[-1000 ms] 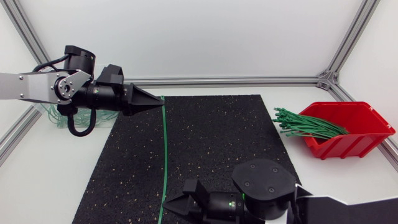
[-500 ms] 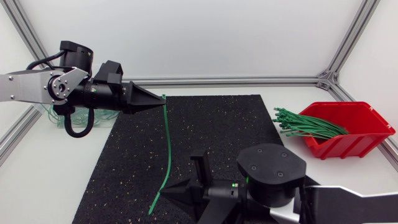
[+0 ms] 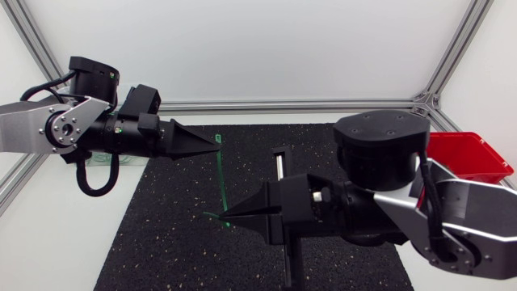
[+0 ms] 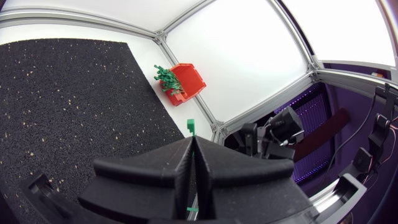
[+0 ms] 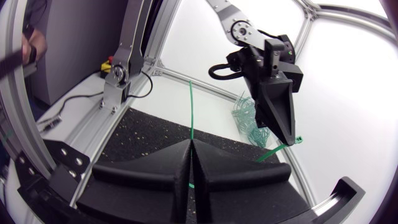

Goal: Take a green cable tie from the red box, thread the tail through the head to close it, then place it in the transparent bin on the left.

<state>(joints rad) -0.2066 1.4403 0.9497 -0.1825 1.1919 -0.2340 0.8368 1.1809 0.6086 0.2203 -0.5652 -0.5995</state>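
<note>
A green cable tie (image 3: 222, 178) hangs between my two grippers over the black mat (image 3: 161, 234). My left gripper (image 3: 216, 145) is shut on it just behind its head (image 4: 191, 126), which sticks out past the fingertips. Lower down, my right gripper (image 3: 230, 215) is shut on the tail end, and a short stub pokes out beyond its tip. In the right wrist view the tie (image 5: 191, 106) runs up from the shut fingers (image 5: 205, 177), with the left gripper (image 5: 292, 137) ahead. The red box (image 3: 481, 158) of green ties is at the right, half hidden by my right arm.
The transparent bin (image 5: 245, 118), with several green ties in it, stands at the left behind my left arm. It is mostly hidden in the head view. The aluminium frame rail (image 3: 307, 104) runs along the table's far side.
My right arm has risen and swung towards the mat's middle with the tail, so the tie is now off the mat and shorter between the grippers. My left gripper shifted slightly right and down.
</note>
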